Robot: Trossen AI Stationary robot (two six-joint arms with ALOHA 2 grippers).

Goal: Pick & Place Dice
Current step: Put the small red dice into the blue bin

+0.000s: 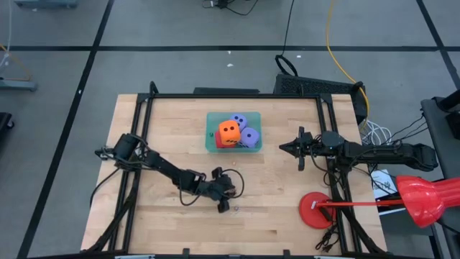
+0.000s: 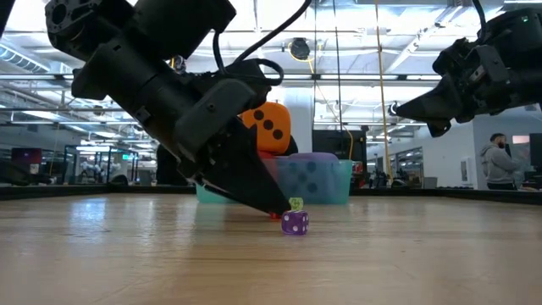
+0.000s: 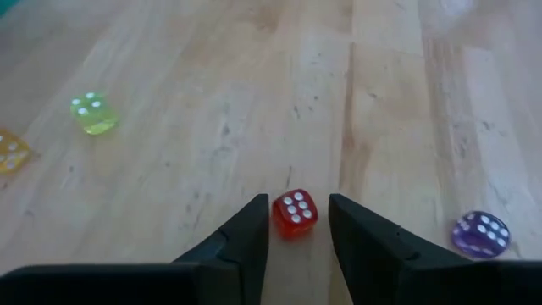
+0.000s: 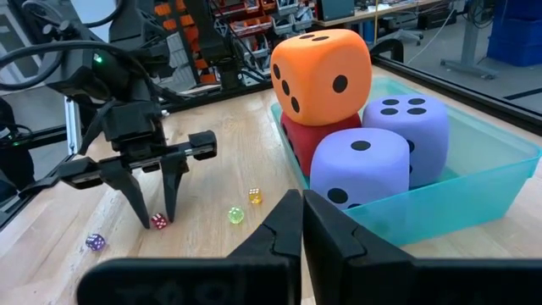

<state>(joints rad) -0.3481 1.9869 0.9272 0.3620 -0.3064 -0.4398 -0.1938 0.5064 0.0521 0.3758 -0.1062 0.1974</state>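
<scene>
A teal tray (image 1: 210, 146) at the table's far middle holds the big soft dice: an orange one (image 4: 322, 76) sits on top of a red one (image 4: 312, 135), beside two purple-blue ones (image 4: 368, 165) (image 4: 408, 117). Small clear dice lie on the wood nearer the front: red (image 3: 295, 213), yellow-green (image 3: 94, 113), orange (image 3: 10, 152) and purple (image 3: 481, 234). My left gripper (image 3: 297, 198) slants down to the table, open, one finger on each side of the small red die with narrow gaps. My right gripper (image 4: 303, 222) hangs shut and empty, right of the tray.
A red round disc (image 1: 314, 210) with a red handle lies at the table's near right corner. Black rails (image 1: 144, 108) frame the table's edges. Bare wood lies between the tray and the small dice. A person (image 2: 495, 161) stands in the room behind.
</scene>
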